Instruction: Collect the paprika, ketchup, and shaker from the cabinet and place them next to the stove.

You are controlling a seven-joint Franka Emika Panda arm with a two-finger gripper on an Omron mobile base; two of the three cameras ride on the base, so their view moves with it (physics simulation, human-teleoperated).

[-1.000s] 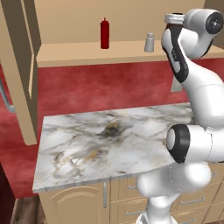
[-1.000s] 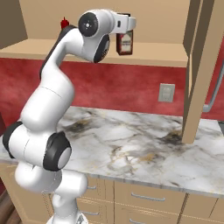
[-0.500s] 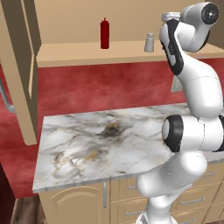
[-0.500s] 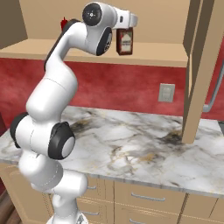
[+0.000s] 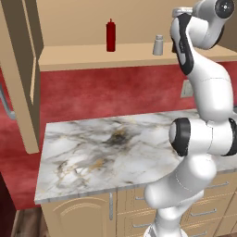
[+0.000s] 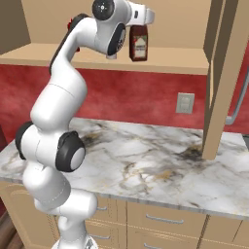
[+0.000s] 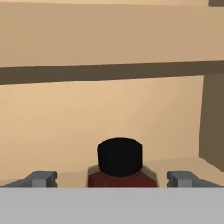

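The paprika (image 6: 138,44), a dark reddish-brown jar with a black cap (image 7: 119,156), stands on the shelf of the cabinet (image 6: 165,64). My gripper (image 6: 139,25) hangs just above it. In the hand view the gripper (image 7: 113,179) is open, with its fingertips (image 7: 43,178) wide apart on either side of the cap and not touching it. The slim red ketchup (image 5: 110,35) and the small pale shaker (image 5: 159,45) stand further left on the same shelf (image 5: 92,55). My arm hides the paprika in the left base view. The stove is out of view.
An open cabinet door (image 5: 23,74) hangs at the left and another (image 6: 219,73) at the right, both reaching down near the marble counter (image 5: 102,152). Drawers (image 6: 165,221) sit below the counter. A wall socket (image 6: 185,103) is on the red backsplash.
The arm's elbow and upper links have risen and straightened. The hand stays over the paprika, slightly higher in the picture. The jar, ketchup and shaker have not moved.
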